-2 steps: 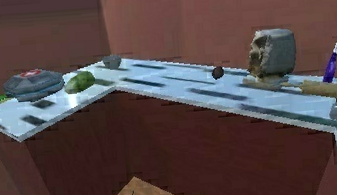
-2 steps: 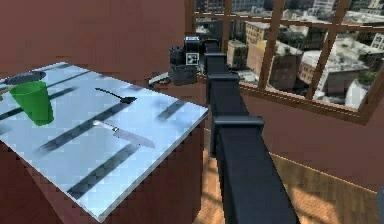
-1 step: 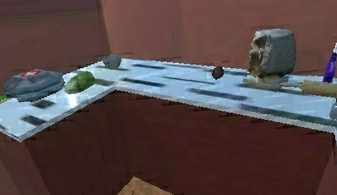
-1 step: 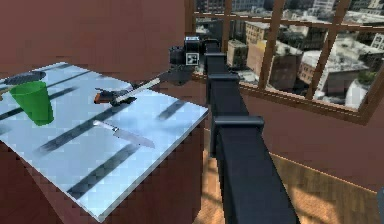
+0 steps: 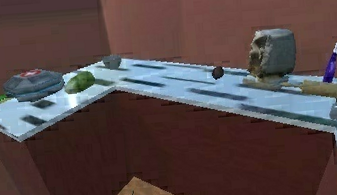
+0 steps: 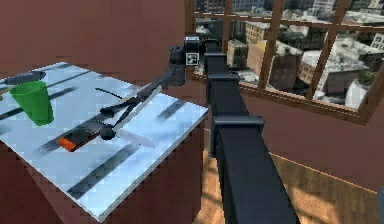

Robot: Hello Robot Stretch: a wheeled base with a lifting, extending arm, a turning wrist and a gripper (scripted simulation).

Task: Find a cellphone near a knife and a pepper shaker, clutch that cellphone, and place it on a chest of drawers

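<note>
Hand [image 6: 112,112] sits at the far end of the arm [image 6: 235,130], thin fingers [image 6: 140,98] angled down and left over the pale tabletop [image 6: 150,165] in the arm side view. Can't tell whether the fingers are apart or together, or whether it holds anything. A dark flat thing [image 6: 85,133] with an orange-red end lies on the tabletop right at the fingertips; touching or hovering, can't tell. It could be the cellphone or the knife, too small to say which. Left of it stands an upright green cup [image 6: 35,100], with a dark round dish [image 6: 20,78] just behind it at the left edge. Right of the arm is a window [image 6: 300,50] onto city buildings, with wood floor [image 6: 330,195] below. In the forward view an L-shaped tabletop [image 5: 176,90] runs along reddish walls. Left to right it carries a grey rounded case with a red cross on top, a green lump [image 5: 80,81], a grey lump [image 5: 112,62], a small dark blob [image 5: 218,72], a grey bust [image 5: 271,54], a wooden stick [image 5: 316,89] lying flat, and a blue bottle [image 5: 332,63] at the far right.
</note>
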